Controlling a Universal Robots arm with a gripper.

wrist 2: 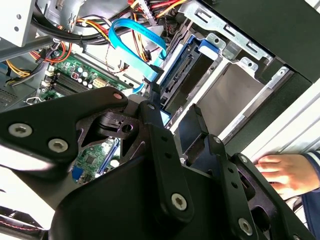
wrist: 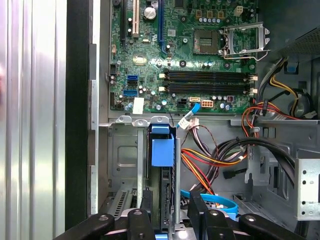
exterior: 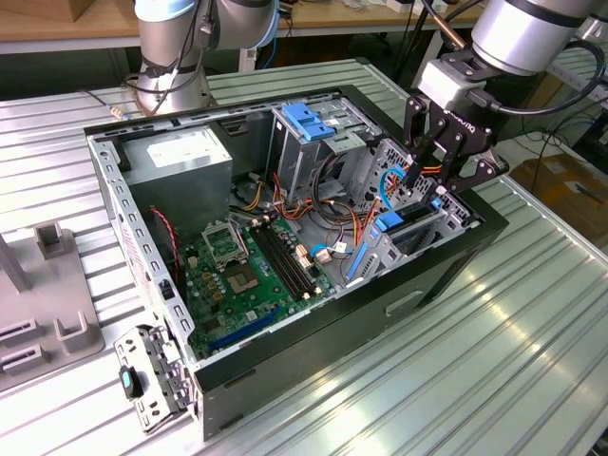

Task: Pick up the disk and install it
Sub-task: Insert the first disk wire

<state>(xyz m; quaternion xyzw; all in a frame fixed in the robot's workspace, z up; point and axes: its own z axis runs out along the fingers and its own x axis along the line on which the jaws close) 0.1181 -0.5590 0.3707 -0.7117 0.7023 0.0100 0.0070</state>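
Observation:
The disk [wrist: 162,150], dark grey with a bright blue carrier rail, stands on edge in the metal drive bay [exterior: 418,233] at the case's front corner, on the exterior view's right. Its blue rail [exterior: 365,255] slants down toward the motherboard. My gripper [exterior: 435,195] hangs right above the bay. In both wrist views its black fingers [wrist: 146,210] straddle the disk's near end [wrist 2: 182,70] with small gaps on each side, so the gripper [wrist: 170,214] looks open.
The open computer case [exterior: 313,351] lies on a ribbed metal table. Inside are the motherboard [exterior: 237,280], a power supply [exterior: 185,161], a drive cage with a blue bracket [exterior: 309,122] and loose cables [wrist: 210,160]. A person's hand [wrist 2: 280,172] rests beside the case.

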